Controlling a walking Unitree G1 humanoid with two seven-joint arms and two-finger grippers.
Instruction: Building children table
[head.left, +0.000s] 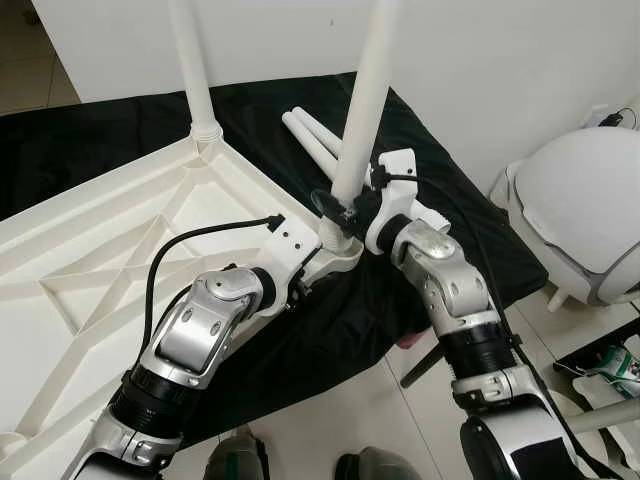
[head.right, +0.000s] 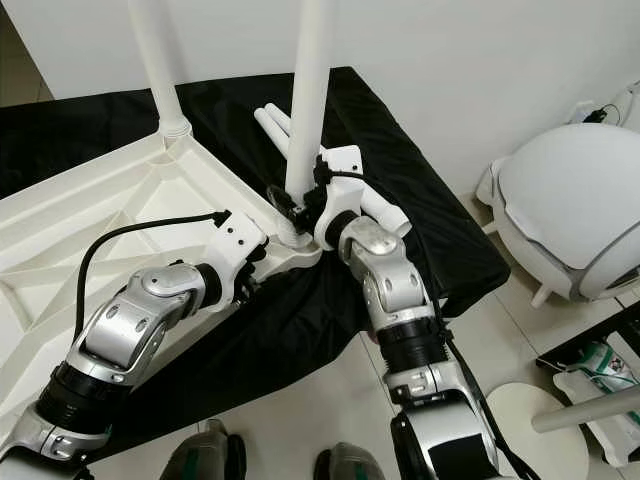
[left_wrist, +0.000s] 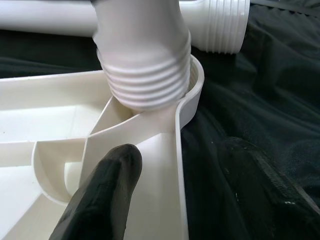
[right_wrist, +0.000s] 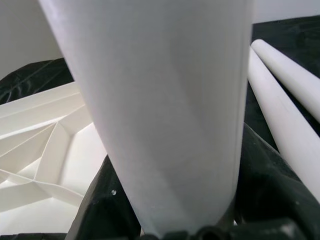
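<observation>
My right pincer (head.left: 340, 205) clamps the upright white plastic table leg (head.left: 362, 110) over the corner socket of the upside-down white ribbed tabletop (head.left: 110, 250) on black cloth (head.left: 90, 135), while my left pincer (left_wrist: 150, 185) straddles that corner's rim, fingers apart.

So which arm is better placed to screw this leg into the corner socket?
Right. Its end effector grips the leg just above the socket, threads still exposed. The left end effector only steadies the tabletop corner.
</observation>
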